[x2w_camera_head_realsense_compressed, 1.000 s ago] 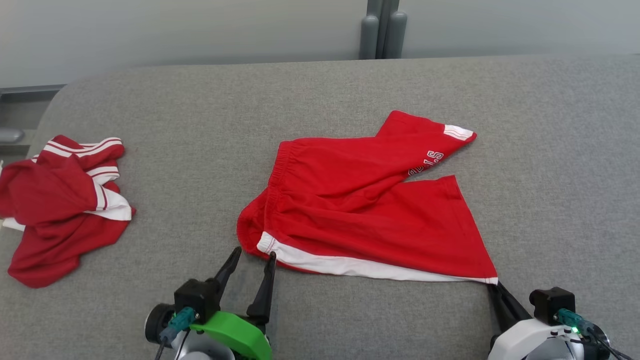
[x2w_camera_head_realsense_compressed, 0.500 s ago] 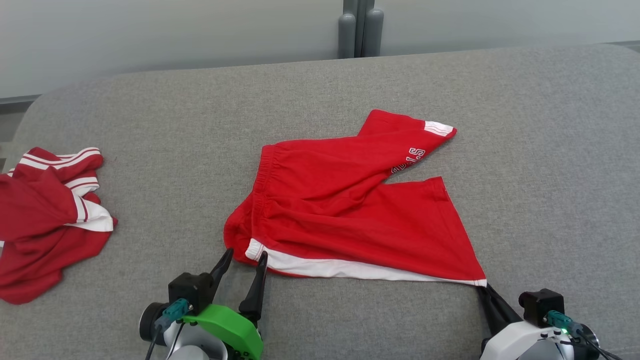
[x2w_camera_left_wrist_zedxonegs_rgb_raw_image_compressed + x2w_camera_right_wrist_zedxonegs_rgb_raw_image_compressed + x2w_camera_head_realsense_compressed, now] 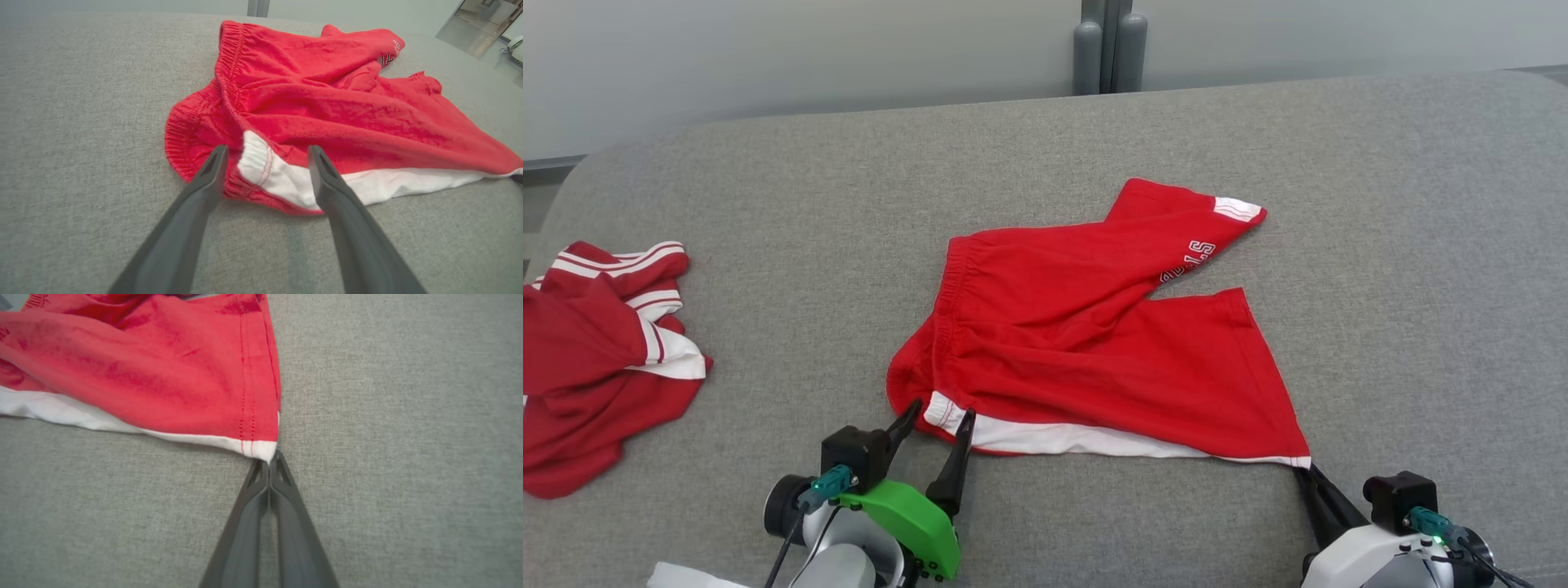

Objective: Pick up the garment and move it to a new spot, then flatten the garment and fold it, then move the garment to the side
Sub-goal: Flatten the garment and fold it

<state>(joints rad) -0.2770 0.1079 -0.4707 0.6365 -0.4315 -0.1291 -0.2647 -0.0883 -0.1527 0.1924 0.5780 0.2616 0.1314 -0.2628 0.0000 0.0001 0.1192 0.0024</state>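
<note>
Red shorts (image 3: 1094,343): hem corner pinched by closed right gripper (image 3: 1308,474), waistband corner straddled by open left gripper (image 3: 941,410), presumably for flattening.

A crumpled dark red garment with white stripes (image 3: 596,359) lies at the left edge of a wide table covered in grey woven fabric (image 3: 768,204). Behind the table's far edge, grey rounded posts (image 3: 1109,45) stand against a pale grey wall (image 3: 768,57).

Left tool (image 3: 941,408) stands spread wide, right tool (image 3: 1305,472) pinched closed.
</note>
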